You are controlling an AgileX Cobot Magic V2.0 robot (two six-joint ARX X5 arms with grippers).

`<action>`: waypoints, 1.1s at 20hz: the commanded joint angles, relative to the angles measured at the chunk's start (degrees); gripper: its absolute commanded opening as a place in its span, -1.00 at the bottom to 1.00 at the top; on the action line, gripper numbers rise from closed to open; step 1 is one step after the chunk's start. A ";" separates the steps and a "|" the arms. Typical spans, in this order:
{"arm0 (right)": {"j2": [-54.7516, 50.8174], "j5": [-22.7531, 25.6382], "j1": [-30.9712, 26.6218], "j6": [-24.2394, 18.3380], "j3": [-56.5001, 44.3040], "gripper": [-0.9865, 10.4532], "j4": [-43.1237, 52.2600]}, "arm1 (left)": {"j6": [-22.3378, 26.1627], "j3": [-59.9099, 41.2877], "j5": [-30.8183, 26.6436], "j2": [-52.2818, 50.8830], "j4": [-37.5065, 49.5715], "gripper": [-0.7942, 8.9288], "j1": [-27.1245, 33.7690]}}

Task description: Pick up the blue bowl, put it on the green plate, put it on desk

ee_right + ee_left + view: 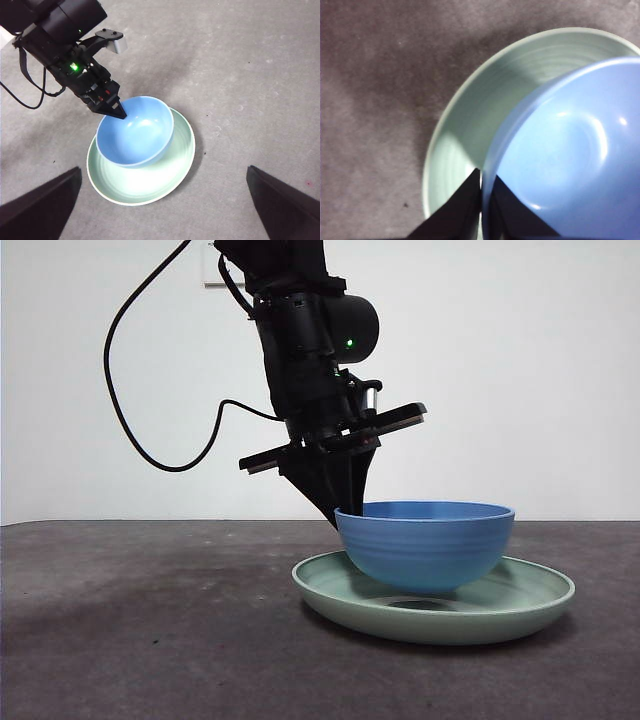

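The blue bowl (425, 545) stands level inside the green plate (530, 605), toward the plate's side nearest the left arm. Whether its base touches the plate or hangs just above it, I cannot tell. My left gripper (345, 508) comes down at a slant and is shut on the bowl's rim (485, 165), one jaw inside and one outside. The right wrist view shows that same grip (120, 114) on the bowl (137, 132), over the plate (175, 170). My right gripper (162, 170) is high above the desk (150, 640), open and holding nothing.
A black cable (130, 410) loops off the left arm, to the side of the bowl. The plate lies on the dark mottled desk with a white wall (540, 370) behind.
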 commanded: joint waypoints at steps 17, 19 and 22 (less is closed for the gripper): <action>0.17 0.13 -0.04 -0.37 1.16 0.11 0.83 | 2.21 3.37 -1.53 1.51 -3.41 0.25 -1.53; 0.17 0.11 -0.04 -0.37 1.16 0.11 0.83 | 2.86 6.67 -1.55 1.51 -5.84 0.28 -1.36; 0.17 0.11 -0.07 -0.37 1.16 0.11 0.90 | 4.76 13.77 -1.53 1.49 -11.63 0.29 -1.20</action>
